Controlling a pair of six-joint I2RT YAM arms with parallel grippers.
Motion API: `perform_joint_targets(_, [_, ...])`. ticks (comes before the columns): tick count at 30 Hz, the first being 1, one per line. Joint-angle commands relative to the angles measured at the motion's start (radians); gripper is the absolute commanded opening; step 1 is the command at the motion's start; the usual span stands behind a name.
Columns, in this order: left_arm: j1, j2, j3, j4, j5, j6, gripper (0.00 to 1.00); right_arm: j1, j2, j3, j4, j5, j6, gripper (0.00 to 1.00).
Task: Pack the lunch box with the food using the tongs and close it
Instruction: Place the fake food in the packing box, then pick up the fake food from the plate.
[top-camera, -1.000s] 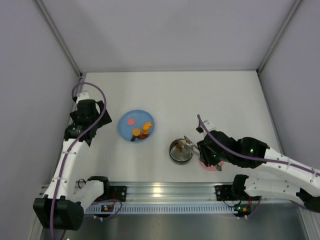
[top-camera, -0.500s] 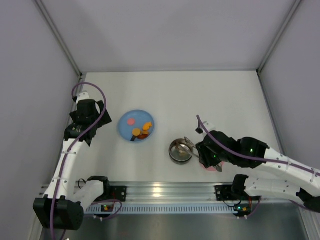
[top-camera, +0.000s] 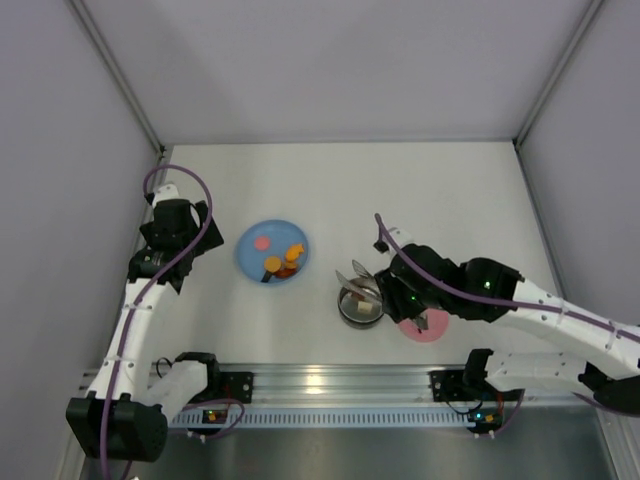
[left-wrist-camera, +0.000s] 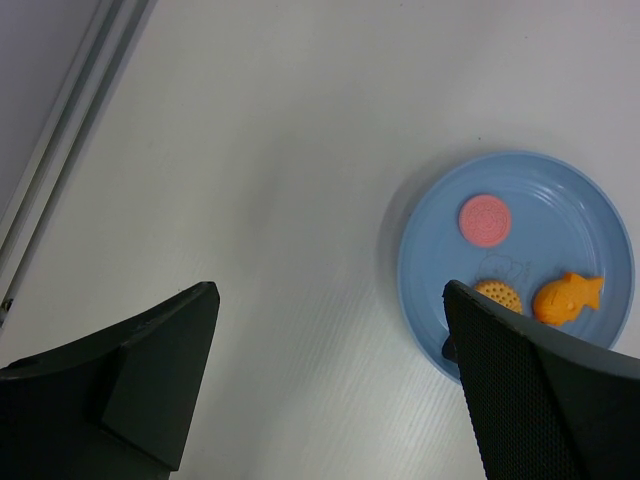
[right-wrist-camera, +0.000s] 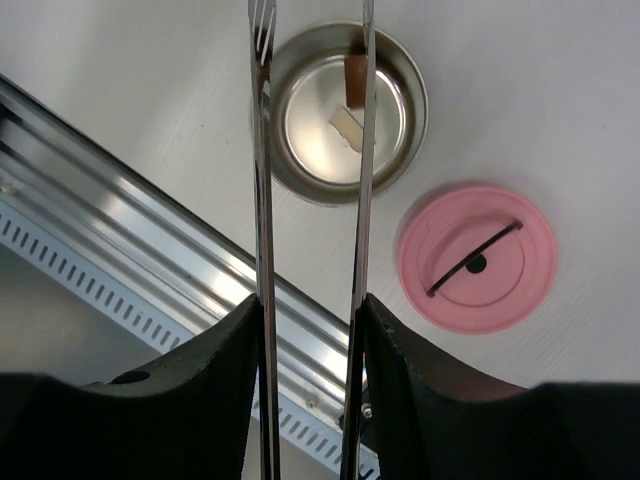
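The lunch box (right-wrist-camera: 305, 125), a shiny steel bowl (top-camera: 346, 312), holds a brown piece (right-wrist-camera: 355, 78) and a white piece (right-wrist-camera: 347, 125) of food. Its pink lid (right-wrist-camera: 478, 258) lies flat on the table just right of it (top-camera: 428, 330). My right gripper (right-wrist-camera: 312, 305) is shut on the tongs (right-wrist-camera: 263, 200), whose two arms stand apart, their empty tips over the bowl's far side (top-camera: 357, 273). More food lies on the blue plate (left-wrist-camera: 560, 225): a pink round (left-wrist-camera: 485, 219), a yellow cracker (left-wrist-camera: 497, 295) and an orange fish (left-wrist-camera: 567, 298). My left gripper (left-wrist-camera: 330, 290) hangs open left of the plate.
The metal rail (right-wrist-camera: 150, 200) at the table's near edge runs close below the bowl and lid. Grey walls (top-camera: 60, 150) enclose the table on the left, back and right. The left arm (top-camera: 140, 290) stands along the left wall.
My right gripper has shifted left and away from the lid, now showing more. The tongs' arms have spread apart. A white piece now lies in the bowl. The left arm has not moved.
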Motion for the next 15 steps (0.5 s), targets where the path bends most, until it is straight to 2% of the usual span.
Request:
perform_joint_targets(1, [-0.001, -0.021, 0.032, 0.033, 0.003, 0.006, 0.99, -0.002, 0.075, 0.102, 0.135, -0.005, -0.048, 0.43])
perform_joint_targets(7, [-0.002, -0.018, 0.031, 0.033, 0.004, 0.007, 0.99, -0.001, 0.324, 0.251, 0.246, -0.017, -0.126, 0.41])
perform_joint_targets(15, [-0.004, -0.015, 0.029, 0.035, 0.006, 0.006, 0.99, -0.002, 0.622, 0.429, 0.273, -0.017, -0.174, 0.4])
